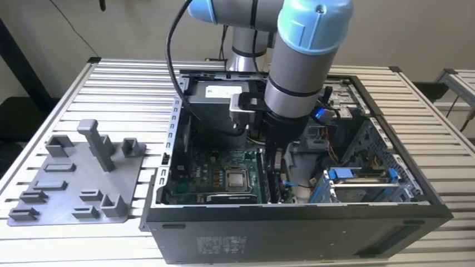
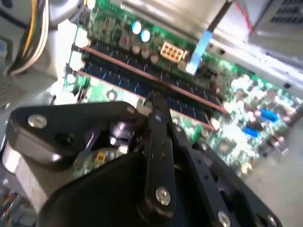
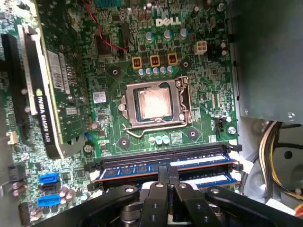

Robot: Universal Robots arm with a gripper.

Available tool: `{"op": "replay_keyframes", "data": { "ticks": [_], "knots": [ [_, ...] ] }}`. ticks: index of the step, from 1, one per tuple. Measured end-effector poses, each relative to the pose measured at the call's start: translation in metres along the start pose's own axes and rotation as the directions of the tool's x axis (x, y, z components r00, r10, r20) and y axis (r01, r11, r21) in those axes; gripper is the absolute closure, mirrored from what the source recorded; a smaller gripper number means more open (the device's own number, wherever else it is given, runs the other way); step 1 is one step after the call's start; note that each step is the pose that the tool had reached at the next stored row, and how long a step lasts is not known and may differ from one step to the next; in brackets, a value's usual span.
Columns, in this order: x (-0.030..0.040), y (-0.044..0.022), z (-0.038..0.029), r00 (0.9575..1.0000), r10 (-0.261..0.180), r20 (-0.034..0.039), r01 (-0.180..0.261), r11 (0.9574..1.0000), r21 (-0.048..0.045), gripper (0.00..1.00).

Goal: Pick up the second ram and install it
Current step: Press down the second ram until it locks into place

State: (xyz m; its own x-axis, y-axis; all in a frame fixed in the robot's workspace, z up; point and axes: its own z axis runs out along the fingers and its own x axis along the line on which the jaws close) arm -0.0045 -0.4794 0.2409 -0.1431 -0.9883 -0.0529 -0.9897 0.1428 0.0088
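My gripper (image 1: pixel 276 173) reaches down into the open computer case (image 1: pixel 297 214), at the memory slots beside the processor socket (image 3: pixel 152 104). Two long dark blue-green sticks stand side by side in those slots. My fingers are shut together, and their tips (image 3: pixel 167 171) rest on the upper edge of the second ram (image 2: pixel 113 81), which runs to both sides of them (image 3: pixel 128 169). The other stick (image 2: pixel 142 66) lies parallel, right beside it. In both wrist views the black finger linkages hide the middle of the stick under my tips.
A graphics card (image 3: pixel 45 90) stands upright on the green motherboard. A metal power supply box (image 1: pixel 219 100) and cable bundles (image 3: pixel 277 156) sit close to the slots. A grey plastic fixture plate (image 1: pixel 78 178) with upright posts lies on the slatted table at the exterior view's left.
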Motion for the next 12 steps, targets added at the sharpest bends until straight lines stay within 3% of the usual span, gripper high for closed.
{"op": "replay_keyframes", "data": {
  "ticks": [8, 9, 12],
  "knots": [
    [-0.0019, 0.0003, -0.0364, 1.0, 0.0, -0.0003, 0.0, 1.0, -0.001, 0.89],
    [-0.002, 0.0003, -0.0397, 1.0, 0.0, -0.0006, 0.0, 1.0, -0.0011, 0.89],
    [-0.0021, 0.0003, -0.0406, 1.0, 0.0, -0.0001, 0.0, 1.0, -0.0011, 0.89]
  ]
}}
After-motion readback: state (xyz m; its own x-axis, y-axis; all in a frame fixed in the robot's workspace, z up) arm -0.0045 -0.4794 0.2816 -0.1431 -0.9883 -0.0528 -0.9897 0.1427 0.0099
